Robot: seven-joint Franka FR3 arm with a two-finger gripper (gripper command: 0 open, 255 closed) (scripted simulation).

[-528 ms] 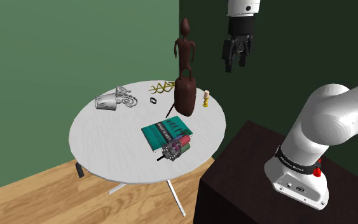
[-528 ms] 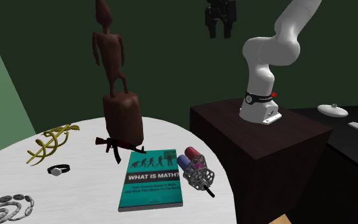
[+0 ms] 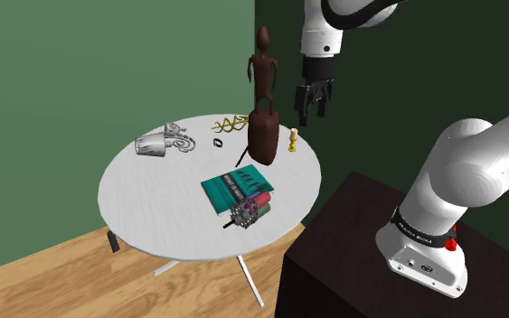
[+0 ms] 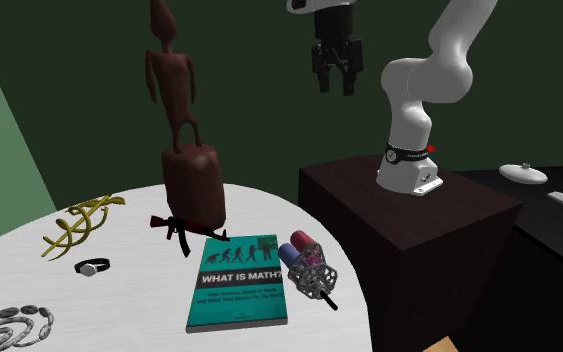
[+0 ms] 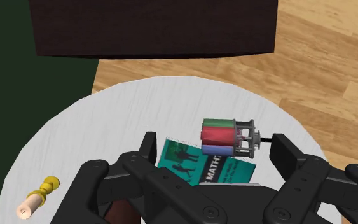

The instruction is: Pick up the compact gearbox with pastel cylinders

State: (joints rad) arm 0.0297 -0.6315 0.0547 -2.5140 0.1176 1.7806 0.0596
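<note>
The gearbox lies just beside the book, on its edge toward the dark stand and close to the round surface's rim, with open air over it and bare white top on the book's other side. High off to the book's side, toward the dark stand, hangs the end effector, fingers spread wide and holding nothing, while the tall statue rises just past the book's far end. The wrist view looks down on the gearbox's red, green and blue cylinders and on a yellow peg well away from the book, whereas the second exterior view shows the cover, "WHAT IS MATH?".
</note>
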